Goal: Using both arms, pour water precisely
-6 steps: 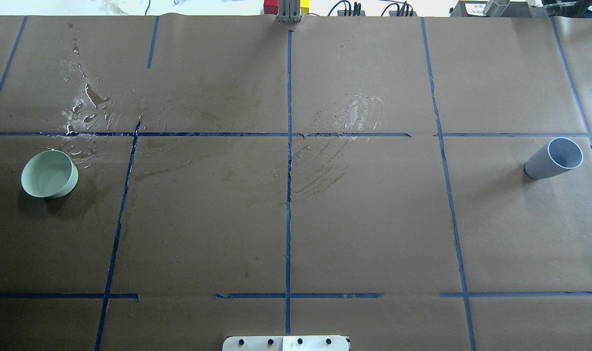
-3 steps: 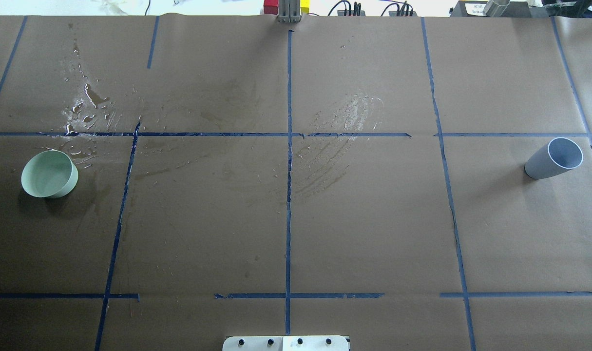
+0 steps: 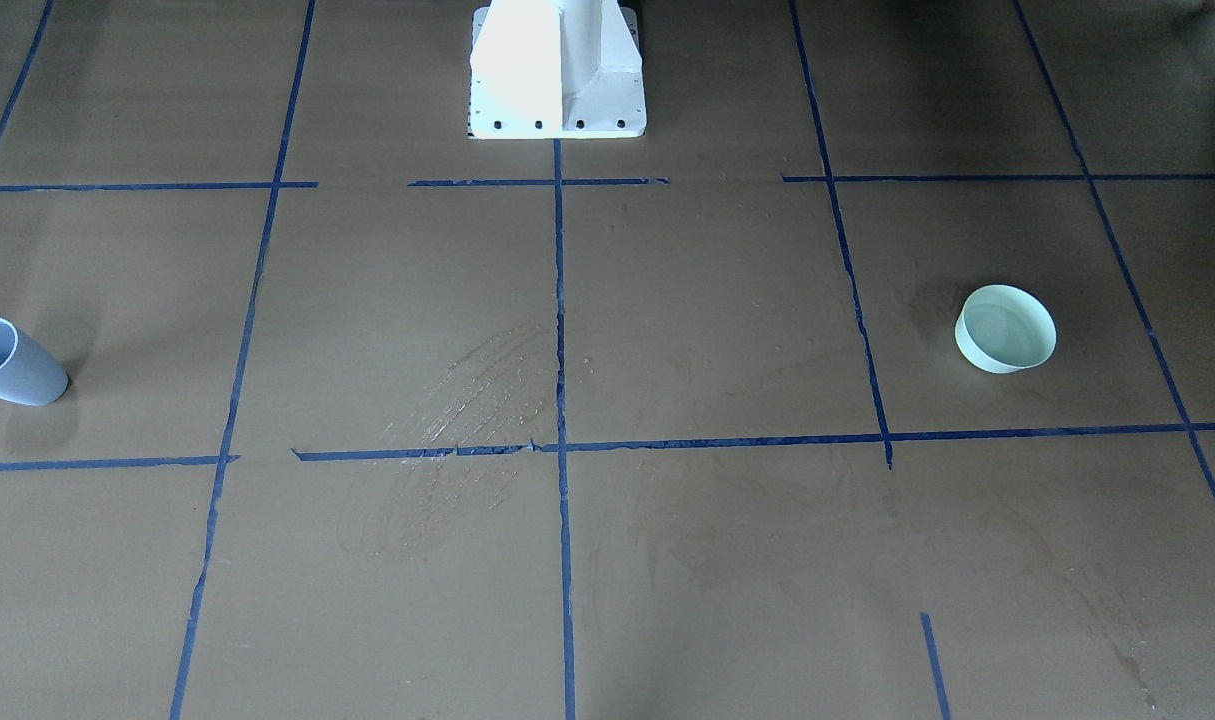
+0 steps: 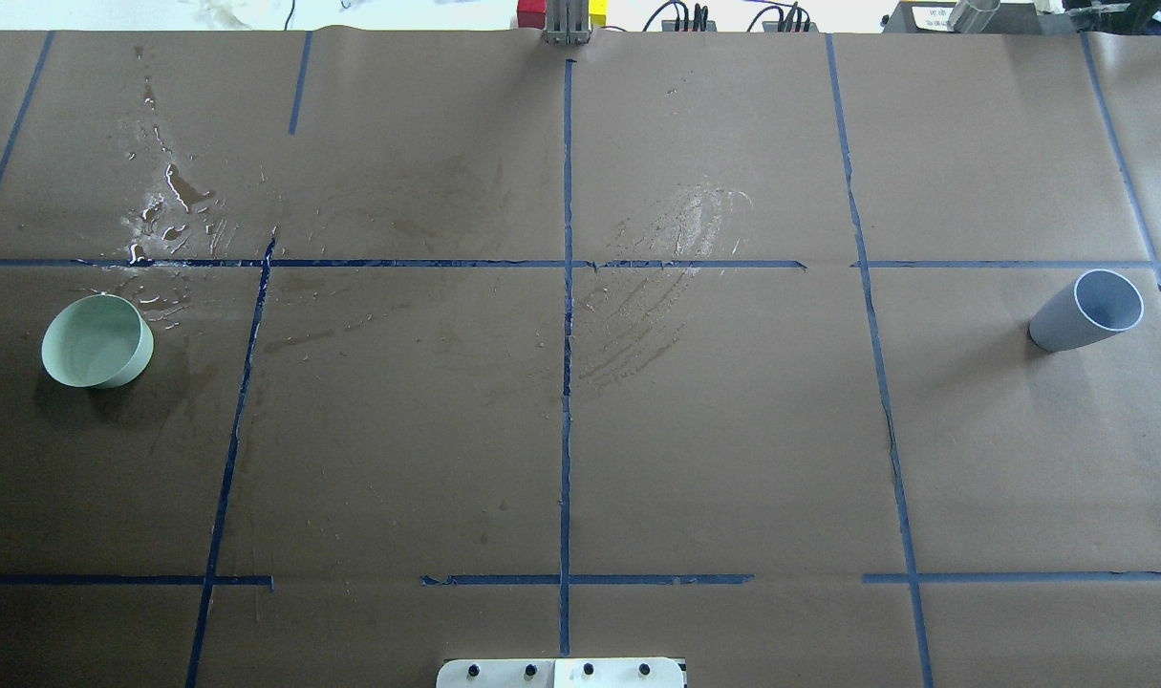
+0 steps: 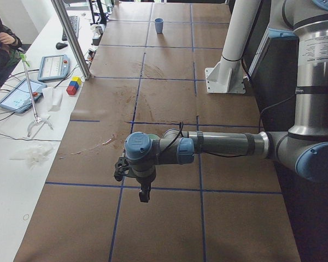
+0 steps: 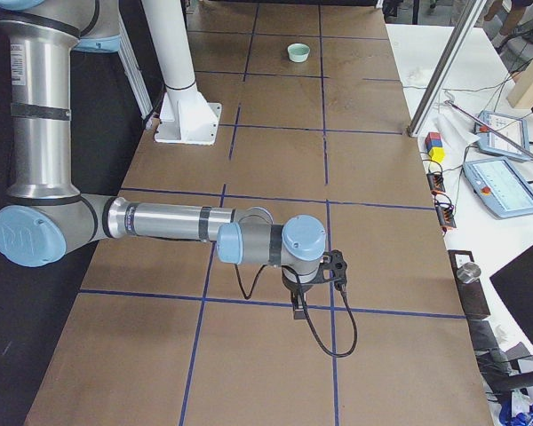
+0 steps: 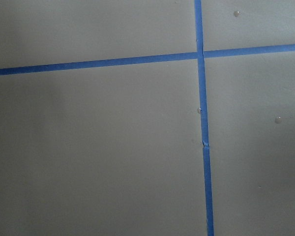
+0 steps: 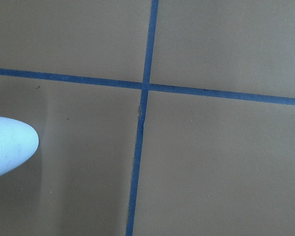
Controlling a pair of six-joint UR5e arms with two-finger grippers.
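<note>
Brown-papered table (image 3: 727, 300) with a blue tape grid (image 3: 559, 330), seen facing the white pedestal base (image 3: 557, 70)

A pale green bowl (image 3: 1005, 328) is parked well out from the base, off toward the robot's left. It's sat inside a grid square and kept clear of the tape on every side, and there's nothing in it. A blue-grey cup (image 3: 12, 362) is found way out on the base's other side, about as far forward as the bowl. It's partly chopped off by the picture's edge, with its open mouth on show. A streaky, shiny smear (image 3: 467, 410) is spread more or less straight out in front of the base, nudged slightly to the cup's side, and it's crossed by one tape line.
</note>
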